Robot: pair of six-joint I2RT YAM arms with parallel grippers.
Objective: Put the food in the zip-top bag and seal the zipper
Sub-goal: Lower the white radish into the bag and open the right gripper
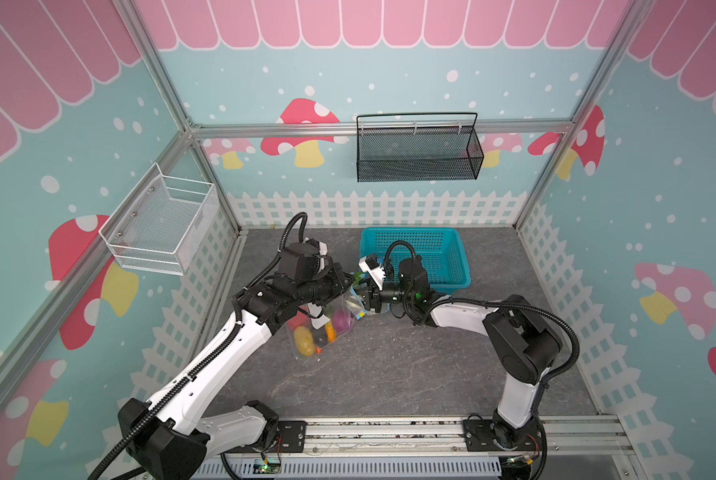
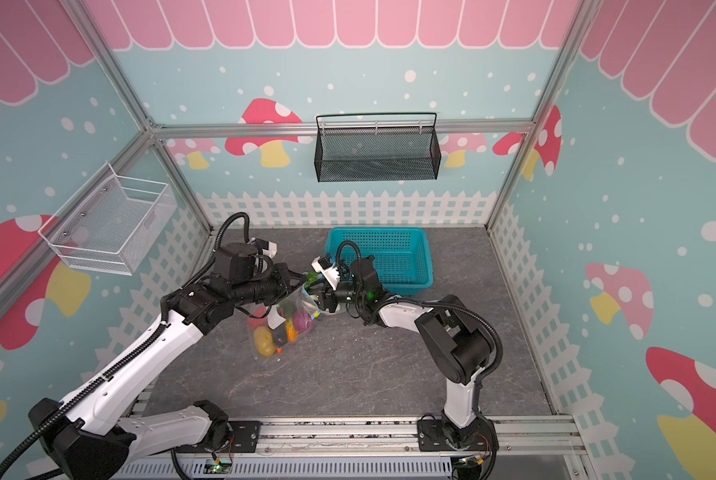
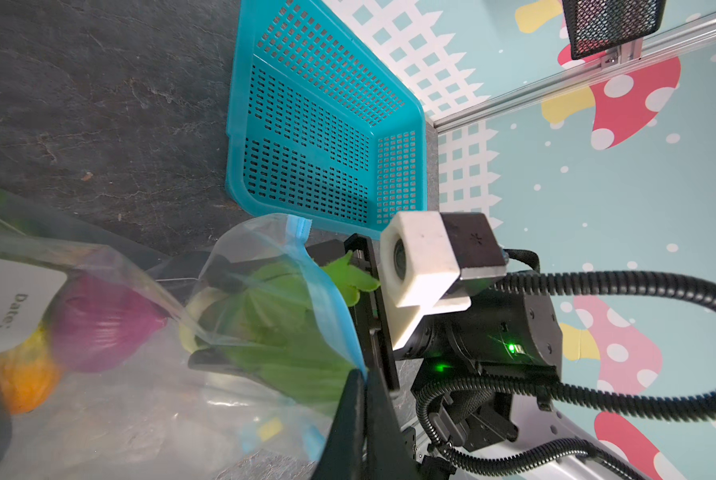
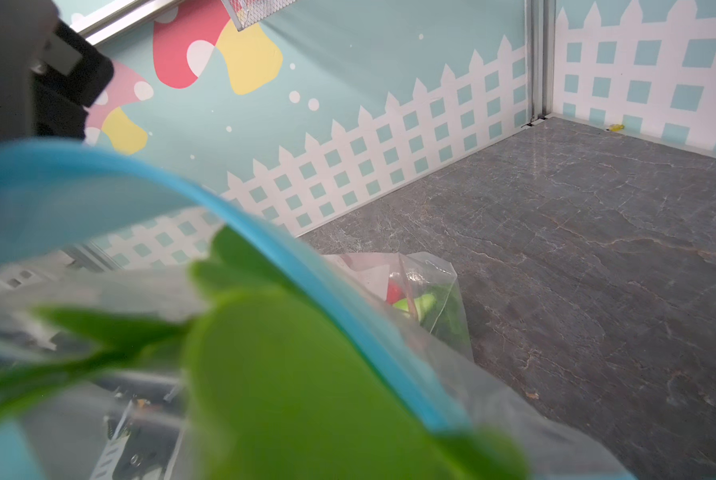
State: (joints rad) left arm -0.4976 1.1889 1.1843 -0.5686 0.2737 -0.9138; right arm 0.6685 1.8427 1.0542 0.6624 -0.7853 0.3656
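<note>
The clear zip-top bag lies mid-table holding a yellow potato, a purple onion and an orange carrot. My left gripper is shut on the blue zipper at the bag's mouth and holds that edge up. The yellow slider sits lower on the strip. My right gripper reaches into the mouth, part open at a green leafy vegetable, its black fingers showing through the plastic.
A teal lattice basket stands just behind the right gripper. A black mesh basket hangs on the back wall and a white wire basket on the left wall. Grey table spreads in front.
</note>
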